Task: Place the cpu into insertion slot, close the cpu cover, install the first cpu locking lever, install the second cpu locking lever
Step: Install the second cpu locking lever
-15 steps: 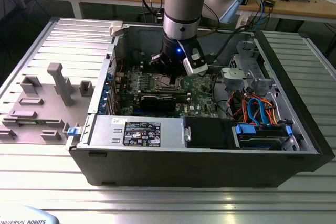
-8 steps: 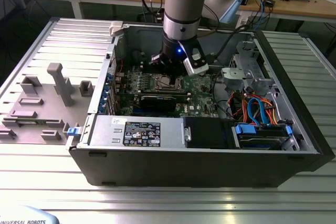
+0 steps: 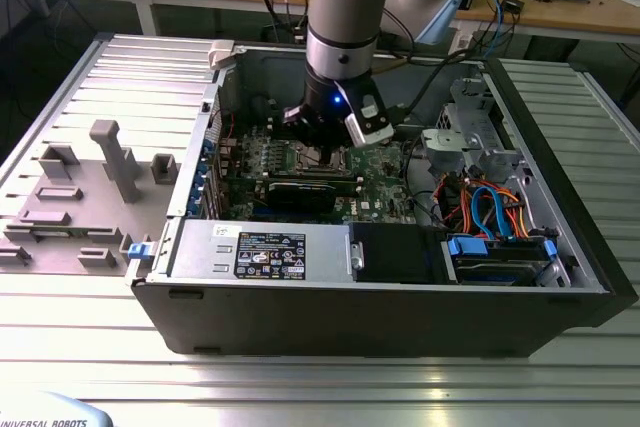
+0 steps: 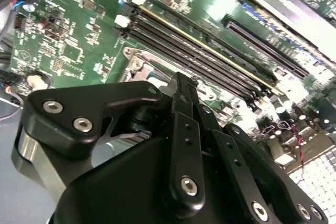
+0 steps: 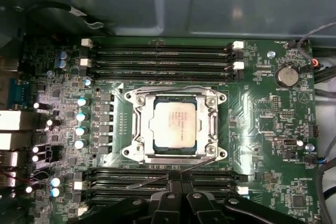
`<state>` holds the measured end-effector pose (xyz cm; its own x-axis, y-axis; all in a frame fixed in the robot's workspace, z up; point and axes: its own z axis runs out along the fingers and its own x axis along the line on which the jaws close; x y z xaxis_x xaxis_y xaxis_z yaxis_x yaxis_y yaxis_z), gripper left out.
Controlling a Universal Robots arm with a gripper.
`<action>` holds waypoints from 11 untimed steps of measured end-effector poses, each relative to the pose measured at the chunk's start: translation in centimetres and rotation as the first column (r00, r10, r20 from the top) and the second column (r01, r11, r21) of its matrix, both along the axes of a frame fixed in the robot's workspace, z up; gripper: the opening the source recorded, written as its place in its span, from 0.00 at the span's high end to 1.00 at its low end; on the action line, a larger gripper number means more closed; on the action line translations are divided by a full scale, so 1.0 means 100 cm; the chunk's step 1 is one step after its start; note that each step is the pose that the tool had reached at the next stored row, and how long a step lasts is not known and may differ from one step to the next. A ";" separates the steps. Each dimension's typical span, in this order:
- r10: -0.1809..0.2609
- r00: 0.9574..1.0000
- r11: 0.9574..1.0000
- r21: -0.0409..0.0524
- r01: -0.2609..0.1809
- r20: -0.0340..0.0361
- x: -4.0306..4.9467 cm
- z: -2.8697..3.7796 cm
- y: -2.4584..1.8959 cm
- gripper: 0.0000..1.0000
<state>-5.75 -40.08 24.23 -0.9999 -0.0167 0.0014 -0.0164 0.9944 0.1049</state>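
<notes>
The cpu (image 5: 175, 125) sits in the insertion slot (image 5: 137, 149), the cpu cover (image 5: 212, 124) apparently down. The gripper (image 5: 179, 178), fingers pressed together and empty, hovers by a thin locking lever (image 5: 199, 166); hooking it calls for precise alignment.

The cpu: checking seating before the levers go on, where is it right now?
In the first wrist view the cpu sits in the insertion slot, framed by the cpu cover, between the memory slots.

An open computer case (image 3: 400, 297) is laid on a ribbed metal surface (image 3: 320, 377). Inside, a green motherboard (image 5: 262, 124) is seen, with black memory slots (image 5: 157, 56) at 12 o'clock and a coin battery (image 5: 286, 75) at 2 o'clock.
</notes>
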 end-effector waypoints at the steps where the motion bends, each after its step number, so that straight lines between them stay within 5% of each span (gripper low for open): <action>1: 0.000 1.000 1.000 0.000 0.000 0.000 -0.0029 0.0000 -0.0004 0.89; 6: 0.000 1.000 1.000 0.006 0.000 0.000 -0.0177 -0.0003 -0.0015 0.89; 10: 0.000 1.000 1.000 0.024 0.000 0.000 -0.0224 -0.0020 -0.0035 0.89; 11: 0.000 1.000 0.999 0.035 0.000 0.000 -0.0225 -0.0032 -0.0057 0.89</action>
<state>-8.00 -40.65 23.91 -0.9999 -0.0166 0.0008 -0.0163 0.9901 0.1397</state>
